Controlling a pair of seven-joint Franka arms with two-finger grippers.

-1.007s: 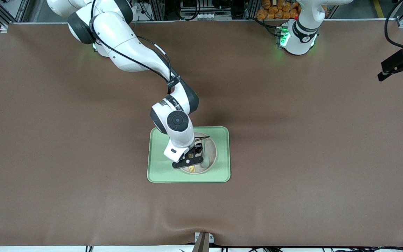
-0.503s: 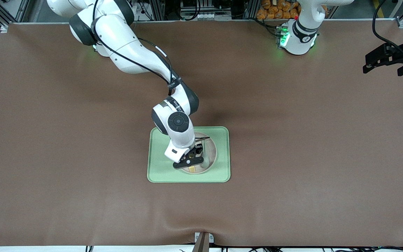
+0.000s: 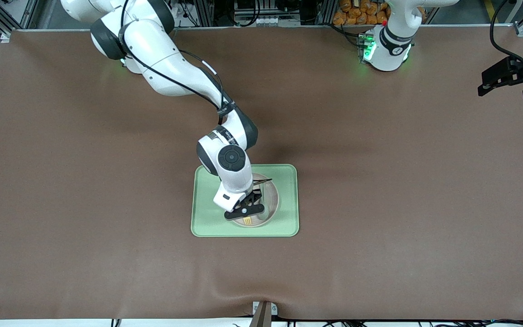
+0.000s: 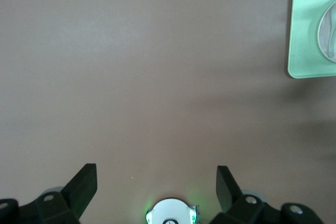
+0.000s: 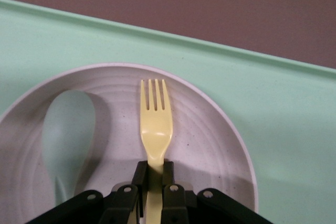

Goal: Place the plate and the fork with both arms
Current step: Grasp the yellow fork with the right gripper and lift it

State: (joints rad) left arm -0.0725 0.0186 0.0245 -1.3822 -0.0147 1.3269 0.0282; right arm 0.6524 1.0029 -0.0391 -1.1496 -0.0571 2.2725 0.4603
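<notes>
Pinching the fork [image 5: 156, 124] by its neck, the right gripper [image 5: 155, 174] stood low over the plate [image 5: 210, 145], jaws shut on the stem just below the tines, which pointed ahead of the fingers across the plate, while a spoon [image 5: 68, 129] lay in the plate beside them. The plate sat on the tray [image 3: 207, 218] under that gripper. The fork looked light, stiff and slick plastic, likely to pivot in so narrow a hold, so a firm grip nearer mid-handle seemed safer; the left gripper [image 4: 155, 182] waited, jaws wide, over bare table [image 4: 157, 77].
</notes>
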